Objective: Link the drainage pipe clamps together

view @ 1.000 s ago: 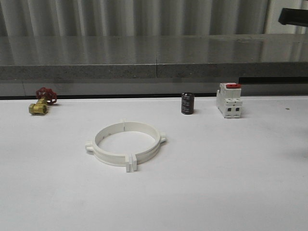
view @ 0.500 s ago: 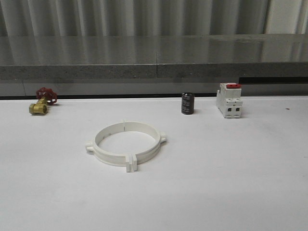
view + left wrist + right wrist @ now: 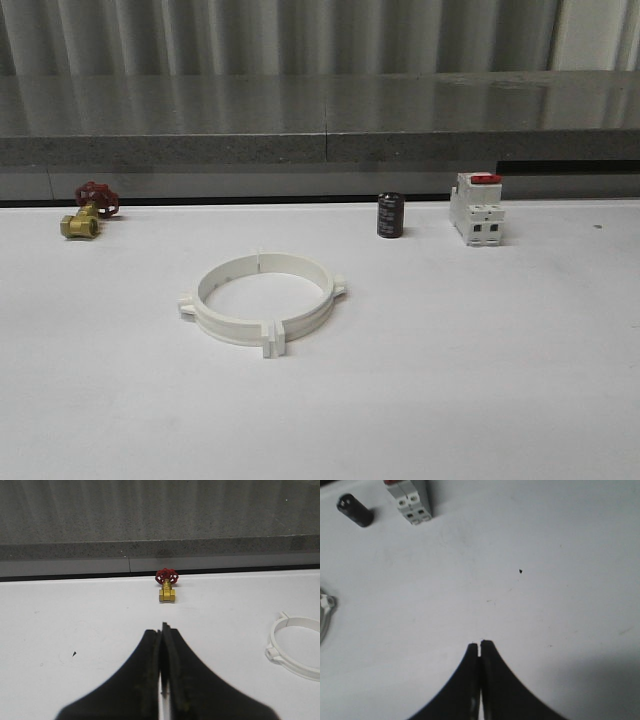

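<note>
The drainage pipe clamps look like smooth white plastic with a slight sheen, lying on a matt white table marked by a few faint scuffs. At the far left the valve has a shiny brass-coloured metal body and a red handwheel; the cylinder is glossy black, the breaker white plastic with a red switch. The ledge behind is speckled grey, stone-like, and polished.

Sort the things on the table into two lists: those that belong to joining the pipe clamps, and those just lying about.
Belongs to the job:
- clamps, two white half-rings already set together as a ring

Just lying about:
- valve, brass with a red handwheel
- black cylinder
- breaker, white with a red switch
</note>
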`<state>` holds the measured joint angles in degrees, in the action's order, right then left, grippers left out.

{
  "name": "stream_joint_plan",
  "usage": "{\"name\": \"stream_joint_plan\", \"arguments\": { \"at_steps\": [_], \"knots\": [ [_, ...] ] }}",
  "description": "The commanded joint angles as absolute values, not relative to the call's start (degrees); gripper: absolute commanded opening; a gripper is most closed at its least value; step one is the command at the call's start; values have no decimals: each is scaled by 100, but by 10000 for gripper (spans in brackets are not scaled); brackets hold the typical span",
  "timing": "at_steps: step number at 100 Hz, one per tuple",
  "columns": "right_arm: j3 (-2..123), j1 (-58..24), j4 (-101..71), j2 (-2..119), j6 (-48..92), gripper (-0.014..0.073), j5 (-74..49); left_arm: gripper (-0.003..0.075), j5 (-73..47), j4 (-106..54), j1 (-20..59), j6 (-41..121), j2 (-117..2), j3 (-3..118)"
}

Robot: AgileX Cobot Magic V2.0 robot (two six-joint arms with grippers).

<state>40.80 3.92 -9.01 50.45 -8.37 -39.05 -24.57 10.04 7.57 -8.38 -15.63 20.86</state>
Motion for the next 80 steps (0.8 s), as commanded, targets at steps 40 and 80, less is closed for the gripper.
{"name": "stream_joint_plan", "arguments": {
  "at_steps": [40, 80],
  "knots": [
    [2890, 424, -850, 2280, 128, -62, -2891, -21, -1981, 1029, 731, -850, -1609, 2240],
    [2014, 424, -796, 687, 135, -62, -2457, -21, -1981, 1029, 731, -850, -1609, 2240]
  ]
}}
